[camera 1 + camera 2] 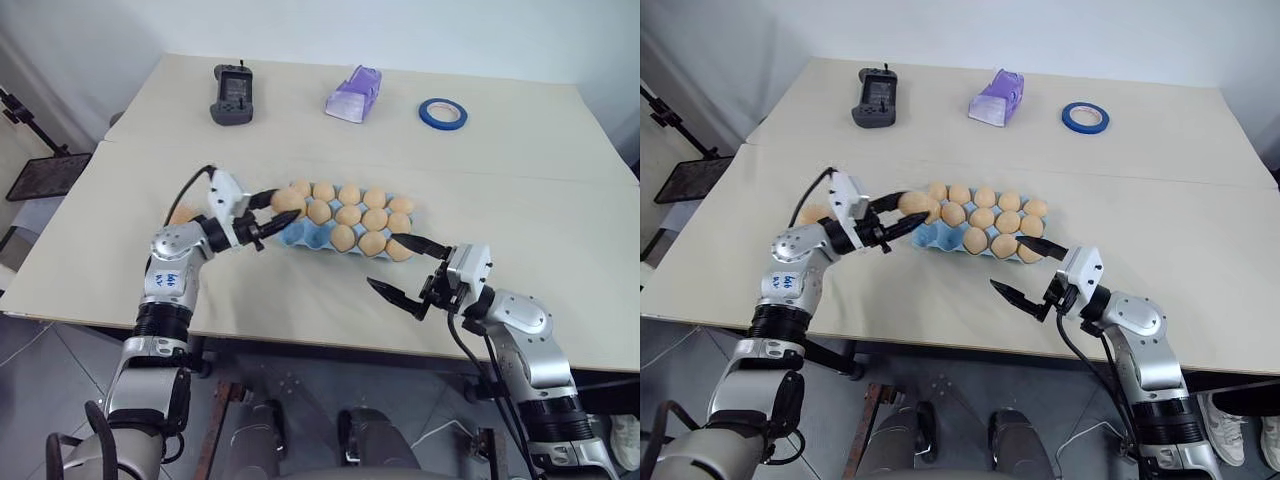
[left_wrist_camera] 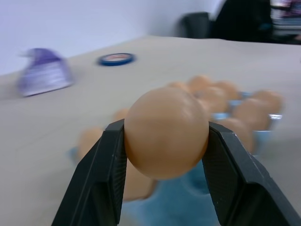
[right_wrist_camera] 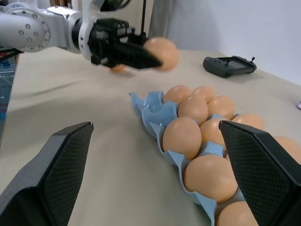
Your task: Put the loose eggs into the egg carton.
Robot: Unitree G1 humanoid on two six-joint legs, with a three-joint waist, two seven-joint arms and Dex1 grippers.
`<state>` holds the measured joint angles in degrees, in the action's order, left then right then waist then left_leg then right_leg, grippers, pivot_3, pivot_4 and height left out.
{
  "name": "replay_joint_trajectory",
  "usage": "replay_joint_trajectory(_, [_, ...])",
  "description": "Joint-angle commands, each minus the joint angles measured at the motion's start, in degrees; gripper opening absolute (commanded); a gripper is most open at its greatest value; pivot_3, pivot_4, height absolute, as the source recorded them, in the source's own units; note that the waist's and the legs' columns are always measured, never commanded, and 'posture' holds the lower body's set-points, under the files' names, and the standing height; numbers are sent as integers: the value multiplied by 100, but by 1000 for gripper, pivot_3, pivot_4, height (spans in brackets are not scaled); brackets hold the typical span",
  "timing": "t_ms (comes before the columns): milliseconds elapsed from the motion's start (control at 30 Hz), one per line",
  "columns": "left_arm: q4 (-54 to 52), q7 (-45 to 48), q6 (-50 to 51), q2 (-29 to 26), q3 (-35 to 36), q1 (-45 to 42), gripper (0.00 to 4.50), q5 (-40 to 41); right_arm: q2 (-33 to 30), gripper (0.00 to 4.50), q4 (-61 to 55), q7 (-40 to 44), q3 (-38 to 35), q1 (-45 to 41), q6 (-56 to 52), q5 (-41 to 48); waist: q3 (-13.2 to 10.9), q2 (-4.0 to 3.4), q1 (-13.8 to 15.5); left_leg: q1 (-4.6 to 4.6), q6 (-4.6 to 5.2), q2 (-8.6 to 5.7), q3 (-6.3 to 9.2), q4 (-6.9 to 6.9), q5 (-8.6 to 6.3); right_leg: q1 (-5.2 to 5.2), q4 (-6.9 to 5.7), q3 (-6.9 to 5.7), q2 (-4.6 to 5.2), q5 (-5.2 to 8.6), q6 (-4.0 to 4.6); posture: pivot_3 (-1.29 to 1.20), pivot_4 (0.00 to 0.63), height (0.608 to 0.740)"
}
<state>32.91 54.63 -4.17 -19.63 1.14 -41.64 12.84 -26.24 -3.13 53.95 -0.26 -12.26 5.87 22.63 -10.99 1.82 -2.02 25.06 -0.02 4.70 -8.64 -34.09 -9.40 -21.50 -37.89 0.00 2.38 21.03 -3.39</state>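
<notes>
Head views: left gripper [image 1: 272,214] clamped on one loose egg [image 1: 287,200], held level just above the near-left end of the egg carton [image 1: 305,236], presumably to line up with the empty blue cups there. Carton otherwise mostly filled with eggs. Another loose egg [image 1: 182,214] lying on the table [image 1: 300,290] left of the carton, partly hidden behind the left arm. Right gripper [image 1: 404,266] spread wide and empty, waiting just off the carton's near-right corner, likely kept clear. Beyond the carton: handheld controller [image 1: 233,95], lilac scoop [image 1: 354,94], blue tape roll [image 1: 443,113].

Left wrist view: held egg [image 2: 166,132] pinched between both black fingers [image 2: 101,179] at its widest part, carton and its eggs just beyond.

Right wrist view: open fingers [image 3: 61,155] framing the carton [image 3: 155,110]; left gripper [image 3: 153,57] with its egg [image 3: 162,52] hovering over the carton's far end, empty cups below.
</notes>
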Motion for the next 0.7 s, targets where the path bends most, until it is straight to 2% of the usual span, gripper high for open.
replay_joint_trajectory(33, [154, 44, -36, 118, -107, -176, 2268, -52, 0, 4500, -219, -90, -75, -57, 2, 19, 0, 0, 0, 0, 0, 0, 0, 0, 0, 0, 0, 1, 0, 0, 0, 0, 150, 740])
replay_joint_trajectory(67, [214, 35, -43, 145, -113, -204, 2268, -48, 2, 4500, -225, -104, -73, -52, 1, 15, 0, 0, -3, 1, 1, 1, 1, 0, -1, -1, 0, 1, 0, 0, 0, 0, 150, 740])
replay_joint_trajectory(100, [311, -16, -54, 168, -142, -230, 2584, -93, 3, 4500, -243, -122, -70, -37, 0, 12, 0, 0, -3, 2, 1, 1, 1, 0, 0, -2, 0, 1, 0, 0, 0, 0, 150, 740])
replay_joint_trajectory(167, [433, -100, -100, 203, -132, -262, 2917, -111, 1, 4500, -272, -150, -69, -13, -4, 11, 0, 0, -1, 1, 2, 2, 3, 1, 0, -2, 0, 0, -1, 0, 0, 0, 150, 740])
replay_joint_trajectory(333, [349, -208, -226, 228, 41, -248, 4477, 40, 14, 4500, -345, -214, -68, 62, -2, 4, 0, 0, 9, 3, 10, 2, 3, 1, 4, -2, 1, 0, 1, 0, 0, 0, 150, 740])
replay_joint_trajectory(433, [105, -167, -225, 158, 155, -123, 4493, 152, 21, 4500, -376, -231, -56, 82, -9, 3, 0, 0, 7, 3, 9, 2, 4, 1, 4, -2, 0, 0, 1, 0, 0, 0, 150, 740])
replay_joint_trajectory(700, [-1723, -609, 213, -626, 1161, 1369, 4493, 743, -19, 4500, -360, -46, -26, 65, 0, 78, 0, -1, -106, -1, 20, 11, 4, 9, 15, 0, -4, -1, -5, 1, 2, 0, 150, 740])
